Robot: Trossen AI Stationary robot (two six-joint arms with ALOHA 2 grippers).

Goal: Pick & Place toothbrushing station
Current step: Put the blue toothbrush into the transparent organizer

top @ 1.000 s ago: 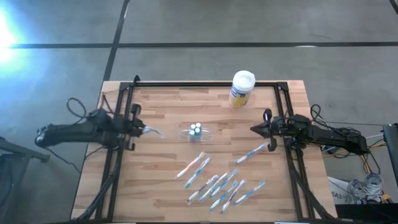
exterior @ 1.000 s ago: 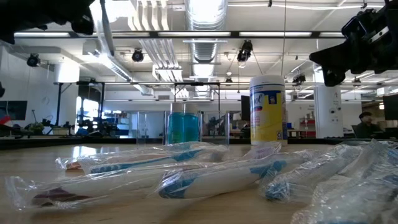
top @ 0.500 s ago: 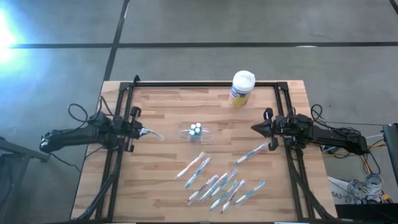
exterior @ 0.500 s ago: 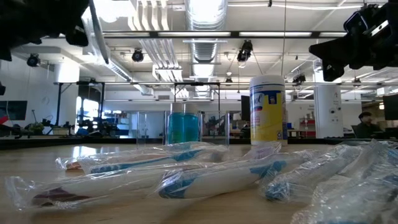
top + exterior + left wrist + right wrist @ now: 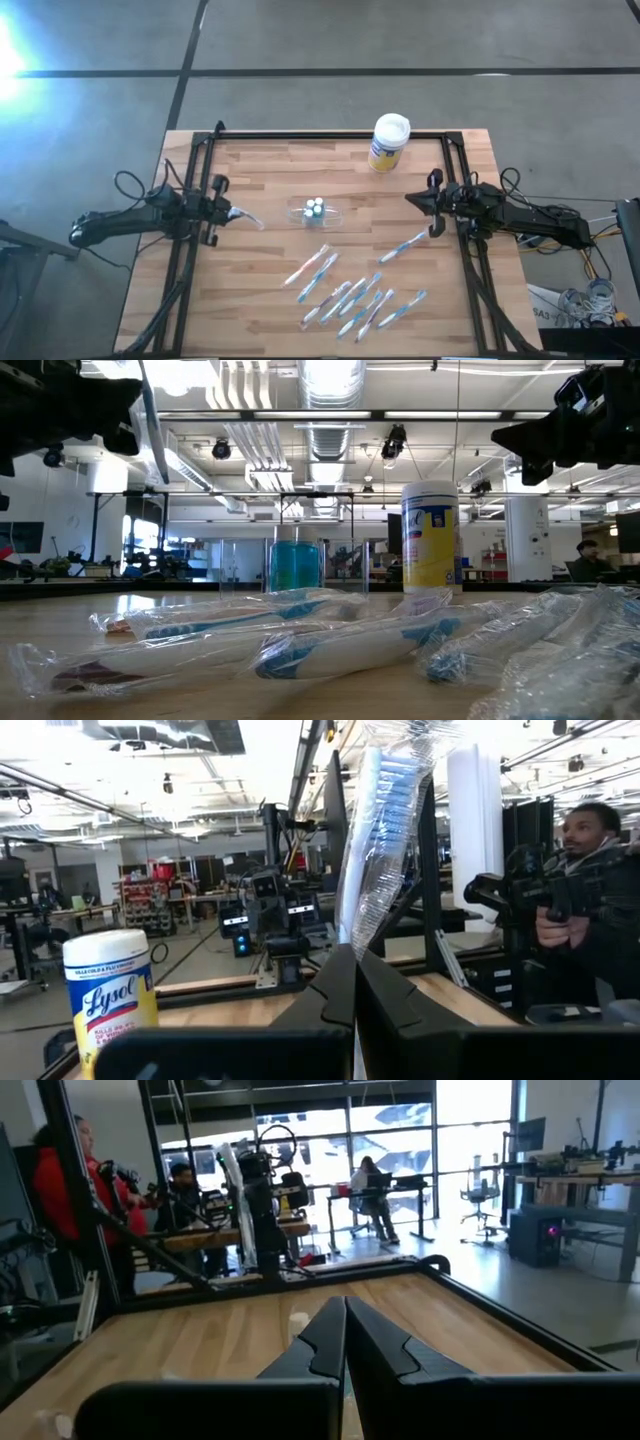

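Observation:
The clear holder with white-capped teal tubes stands on its base at the table's middle; it also shows in the low view. Several wrapped white-blue-pink toothbrushes lie flat on the near half of the table, and one lies apart. My left gripper is left of the holder, above the table, shut on one wrapped toothbrush. My right gripper is right of the holder, shut and empty, above the table. My left gripper pinches the wrapped toothbrush between its two fingers at its handle end, through the clear wrapper. The fingers come level from the table's left, and the brush runs on past the fingertips toward the holder, its bristle end free. It is lifted clear of the table.
A white-lidded canister with a yellow-blue label stands at the far edge, right of centre. A black frame runs along the table's far, left and right sides. People stand in the room beyond the table.
My left gripper has come down a little, still shut on the toothbrush, which stays clear of the table. My right gripper has risen slightly.

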